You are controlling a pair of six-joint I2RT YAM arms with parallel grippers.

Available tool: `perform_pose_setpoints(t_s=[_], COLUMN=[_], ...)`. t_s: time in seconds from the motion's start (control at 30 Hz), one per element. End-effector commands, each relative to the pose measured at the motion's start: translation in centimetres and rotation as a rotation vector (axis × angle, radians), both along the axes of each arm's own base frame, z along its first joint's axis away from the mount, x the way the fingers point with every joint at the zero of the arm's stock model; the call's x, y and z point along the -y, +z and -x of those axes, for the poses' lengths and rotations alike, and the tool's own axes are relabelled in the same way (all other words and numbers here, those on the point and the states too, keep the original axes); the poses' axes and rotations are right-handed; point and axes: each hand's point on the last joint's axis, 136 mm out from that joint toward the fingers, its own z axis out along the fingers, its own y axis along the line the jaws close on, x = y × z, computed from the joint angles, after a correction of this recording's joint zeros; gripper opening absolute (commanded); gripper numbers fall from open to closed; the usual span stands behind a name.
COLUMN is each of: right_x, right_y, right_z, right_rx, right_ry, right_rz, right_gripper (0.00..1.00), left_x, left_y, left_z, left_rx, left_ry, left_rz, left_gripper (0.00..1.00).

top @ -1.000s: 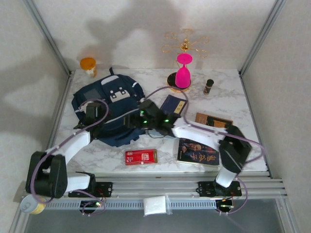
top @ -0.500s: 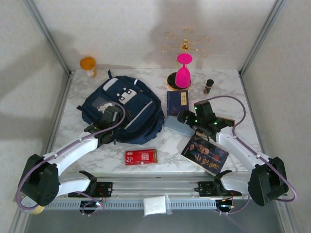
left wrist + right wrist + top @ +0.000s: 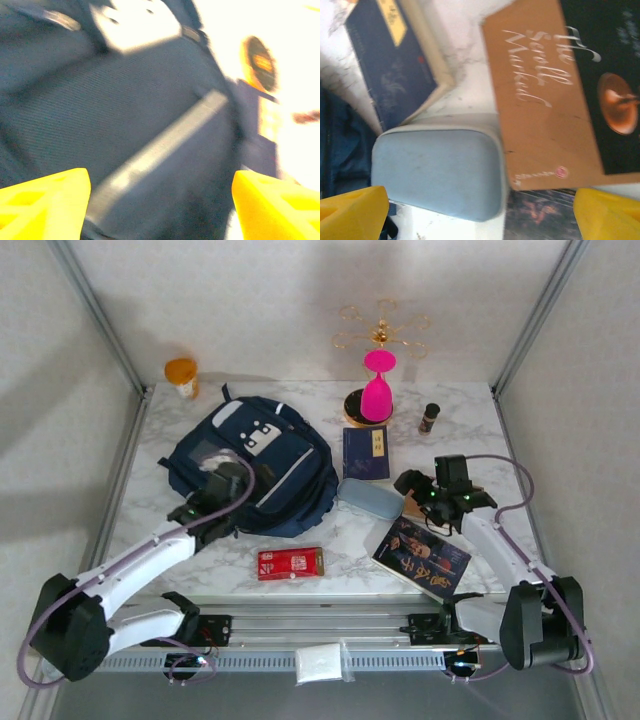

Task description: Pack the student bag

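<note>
The student bag [image 3: 270,465] is a navy backpack with white patches and a light stripe, lying flat at the table's left centre. My left gripper [image 3: 238,485] hovers over its front, open. In the left wrist view the yellow fingers [image 3: 40,205] stand wide apart over the bag's fabric [image 3: 125,115], with nothing between them. My right gripper [image 3: 407,483] is open at the right, just above a brown book [image 3: 545,100]. Ahead of its fingers [image 3: 607,215] a light-blue pencil case [image 3: 437,170] lies beside the bag [image 3: 368,500].
A navy book [image 3: 365,452] lies right of the bag, a dark illustrated book [image 3: 420,558] at front right, and a red box [image 3: 290,563] at front centre. At the back stand an orange bottle [image 3: 182,375], an upside-down pink wine glass and a small dark bottle [image 3: 430,418].
My right arm has swung from over the bag to the right side and opened wider. The pencil case now lies beside the bag. The bag has shifted right and lies flatter.
</note>
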Motion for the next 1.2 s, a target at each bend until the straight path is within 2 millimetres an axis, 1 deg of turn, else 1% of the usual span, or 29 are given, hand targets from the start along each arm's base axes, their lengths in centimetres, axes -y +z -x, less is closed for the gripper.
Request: perform_pose_setpoints(t_s=[0.0,0.07,0.13,0.2,0.23,0.3,0.37,0.43,0.57,0.63,0.7,0.83,0.87,0.9,1.0,1.07,1.1,1.17], right_x=[1.4,2.8,3.7,4.7,5.4,6.6,7.4,7.8,8.1,8.4,8.7,9.5,9.7,10.1,11.6,12.0,12.2,12.7], right_y=[-0.6,-1.0,-1.0,-1.3,-1.6,-1.9,-2.5,-3.2,-4.0,-4.3,-4.5,-4.7,-4.3,-3.8,-2.2,-1.4,-1.3,-1.5], right_z=[1.0,1.4,2.0,2.7,3.0,3.4,3.5,3.3,2.1,1.2,0.3,-1.5,-2.2,-2.9,-4.8,-6.0,-6.3,-5.9], right_rx=[-0.015,-0.029,-0.032,-0.037,-0.042,-0.032,-0.021,-0.024,0.000,0.021,0.036,0.068,0.089,0.108,0.168,0.205,0.201,0.164], right_ry=[-0.078,-0.128,-0.172,-0.221,-0.251,-0.295,-0.321,-0.337,-0.339,-0.345,-0.347,-0.358,-0.351,-0.349,-0.357,-0.340,-0.336,-0.342], right_rz=[-0.060,-0.043,-0.031,-0.041,-0.054,-0.066,-0.079,-0.102,-0.120,-0.146,-0.154,-0.182,-0.178,-0.161,-0.103,-0.103,-0.098,-0.067], right_gripper=[0.96,0.96,0.97,0.98,0.98,0.99,0.99,0.99,0.99,0.99,0.99,0.99,0.99,0.99,0.99,0.99,0.99,0.98], left_x=[7.8,12.5,16.3,19.1,19.9,20.1,19.2,17.4,13.8,11.1,8.8,3.7,3.4,3.5,5.2,6.3,7.0,8.4], left_y=[0.2,0.3,0.2,-0.5,-1.3,-3.4,-5.7,-7.9,-10.2,-11.7,-12.4,-12.9,-12.5,-11.9,-10.5,-9.7,-9.1,-8.1], left_z=[2.3,3.5,4.3,4.7,4.5,3.7,2.6,1.9,1.2,1.1,1.1,1.1,1.1,1.2,1.5,1.7,1.7,1.7], left_rx=[0.001,-0.003,-0.009,-0.019,-0.033,-0.065,-0.105,-0.140,-0.176,-0.215,-0.231,-0.259,-0.250,-0.234,-0.208,-0.195,-0.183,-0.166], left_ry=[-0.183,-0.295,-0.387,-0.454,-0.457,-0.431,-0.372,-0.306,-0.221,-0.163,-0.117,-0.016,-0.015,-0.032,-0.095,-0.118,-0.131,-0.158], left_rz=[0.204,0.218,0.194,0.183,0.174,0.160,0.104,0.039,-0.041,-0.092,-0.148,-0.260,-0.268,-0.269,-0.207,-0.179,-0.162,-0.128], left_gripper=[0.72,0.71,0.70,0.70,0.70,0.70,0.68,0.65,0.61,0.60,0.60,0.60,0.60,0.60,0.61,0.61,0.61,0.63])
